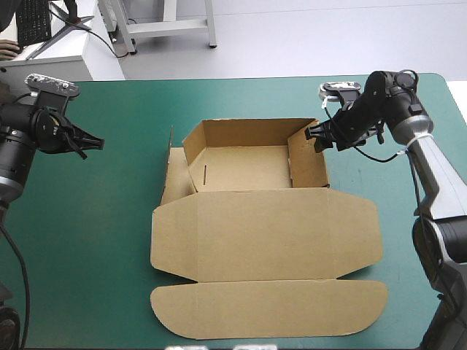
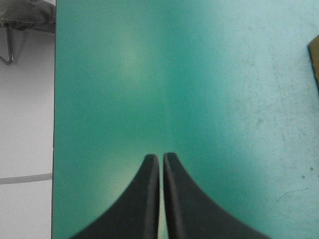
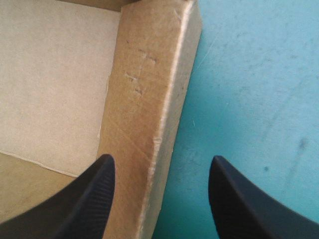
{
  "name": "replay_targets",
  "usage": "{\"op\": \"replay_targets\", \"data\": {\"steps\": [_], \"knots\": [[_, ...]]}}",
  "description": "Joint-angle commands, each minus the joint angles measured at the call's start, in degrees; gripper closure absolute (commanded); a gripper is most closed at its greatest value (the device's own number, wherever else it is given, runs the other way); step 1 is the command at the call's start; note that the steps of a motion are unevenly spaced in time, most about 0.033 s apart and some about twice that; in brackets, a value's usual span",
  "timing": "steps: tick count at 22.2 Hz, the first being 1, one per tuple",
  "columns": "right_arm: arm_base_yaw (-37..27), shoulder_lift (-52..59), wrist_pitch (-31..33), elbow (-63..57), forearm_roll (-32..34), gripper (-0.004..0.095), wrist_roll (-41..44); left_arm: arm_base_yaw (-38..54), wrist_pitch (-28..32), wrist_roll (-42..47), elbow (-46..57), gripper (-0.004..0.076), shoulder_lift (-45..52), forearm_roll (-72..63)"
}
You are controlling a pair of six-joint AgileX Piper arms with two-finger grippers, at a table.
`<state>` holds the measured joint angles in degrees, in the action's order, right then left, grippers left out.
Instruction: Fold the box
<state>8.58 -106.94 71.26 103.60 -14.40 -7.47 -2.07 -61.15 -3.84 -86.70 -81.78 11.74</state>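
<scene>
The brown box lies mid-table as an open tray, its walls raised at the far end and its lid flat toward the near edge. The right wall stands upright. A left flap leans outward beside the tray. My right gripper is open at the right wall's far end. In the right wrist view it straddles that wall, one finger inside the tray and one outside over the cover. My left gripper hovers well left of the box, shut on nothing, with a box corner far off to its side.
Bare teal-green cover stretches left of the box and also right of it. In the left wrist view the table's edge runs beside the gripper, with pale floor beyond.
</scene>
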Motion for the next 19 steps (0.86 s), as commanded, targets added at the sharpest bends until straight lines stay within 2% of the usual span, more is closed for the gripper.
{"op": "replay_targets", "data": {"steps": [1, 5, 8, 10, 12, 14, 19], "knots": [[-0.2, 0.8, -1.1, 1.0, -3.9, 0.0381, -1.4, 0.0, 2.2, 0.1, -1.3, 0.0714, 1.8, 0.2], [-0.2, -2.6, -2.1, 1.0, -9.5, 0.0383, -6.1, 0.0, 1.3, 0.1, -1.3, 0.0714, 1.8, -1.8], [-0.2, -4.7, -1.9, 1.0, -10.1, 0.0416, -4.4, 0.0, 1.3, 0.1, -1.3, 0.0714, 1.8, -1.6], [-0.3, -5.9, -0.3, 1.0, -9.8, 0.0516, -2.6, 0.0, 1.3, 0.1, -1.3, 0.0714, 1.8, -1.6], [-0.3, -6.9, 0.5, 1.0, -9.4, 0.0764, -2.4, 0.0, 1.2, 0.1, -1.3, 0.0714, 1.8, -1.7], [-0.3, -7.0, 0.3, 1.0, -9.4, 0.0933, -2.8, 0.0, 0.5, 0.1, -1.3, 0.0714, 1.8, -1.7], [-0.3, -6.9, 0.4, 1.2, -7.2, 0.0909, -2.7, 0.0, -0.1, 0.1, -1.3, 0.0714, 1.8, -3.0]]}}
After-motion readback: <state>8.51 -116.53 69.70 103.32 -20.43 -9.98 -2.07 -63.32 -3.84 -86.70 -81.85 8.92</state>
